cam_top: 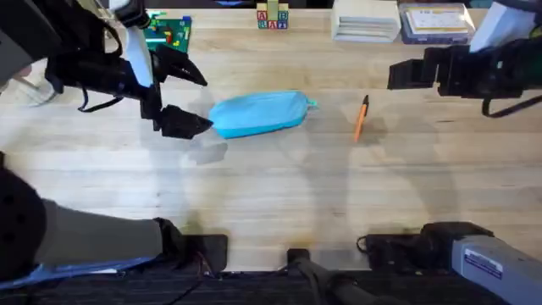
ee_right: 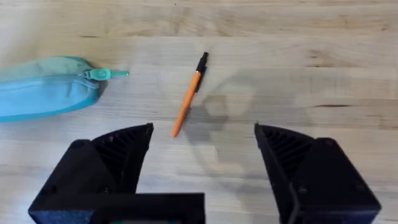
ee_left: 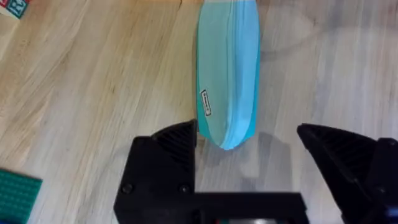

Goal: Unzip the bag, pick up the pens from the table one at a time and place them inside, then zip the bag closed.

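Observation:
The light blue bag (cam_top: pixel 258 113) lies zipped on the table (cam_top: pixel 279 195), left of centre, its teal pull tab (cam_top: pixel 312 104) at the right end. My left gripper (cam_top: pixel 196 100) is open at the bag's left end, one finger on each side of the tip. The left wrist view shows that end of the bag (ee_left: pixel 229 68) just ahead of the open left gripper (ee_left: pixel 249 140). The orange pen (cam_top: pixel 361 118) with its black end lies to the right of the bag. My right gripper (cam_top: pixel 405 74) hovers open to the right of the pen (ee_right: pixel 189 94), with the bag (ee_right: pixel 43 87) off to one side.
A green baseplate with bricks (cam_top: pixel 169 32), letter blocks (cam_top: pixel 272 17), a white box (cam_top: pixel 366 19) and a clear container (cam_top: pixel 436 21) line the far edge. The front half of the table is bare wood.

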### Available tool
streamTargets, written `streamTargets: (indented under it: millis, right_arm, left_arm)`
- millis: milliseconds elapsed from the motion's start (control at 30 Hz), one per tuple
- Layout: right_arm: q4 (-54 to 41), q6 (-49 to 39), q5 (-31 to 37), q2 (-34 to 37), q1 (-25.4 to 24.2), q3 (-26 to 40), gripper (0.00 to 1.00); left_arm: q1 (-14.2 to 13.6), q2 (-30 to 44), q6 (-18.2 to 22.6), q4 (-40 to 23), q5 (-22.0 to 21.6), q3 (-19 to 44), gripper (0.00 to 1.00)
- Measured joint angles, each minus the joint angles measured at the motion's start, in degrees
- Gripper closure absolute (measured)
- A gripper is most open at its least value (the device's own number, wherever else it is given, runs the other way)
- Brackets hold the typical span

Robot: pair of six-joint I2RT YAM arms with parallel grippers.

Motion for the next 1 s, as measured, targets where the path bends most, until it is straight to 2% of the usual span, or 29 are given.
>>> streamTargets:
  millis: [233,267,333,667,1000]
  right_arm:
    - [0.0,0.0,0.0,0.0,0.0,0.0,0.003]
    - [0.0,0.0,0.0,0.0,0.0,0.0,0.003]
    - [0.0,0.0,0.0,0.0,0.0,0.0,0.003]
    - [0.0,0.0,0.0,0.0,0.0,0.0,0.004]
    - [0.0,0.0,0.0,0.0,0.0,0.0,0.004]
  left_arm:
    - [3.1,5.9,5.8,0.0,4.1,0.0,0.008]
    - [3.8,8.3,8.1,0.6,5.6,0.0,0.008]
    - [4.0,9.8,9.1,1.4,6.5,0.0,0.008]
    - [3.9,15.6,10.7,4.8,11.1,0.0,0.008]
    - [3.9,18.4,10.7,4.4,14.8,0.3,0.008]
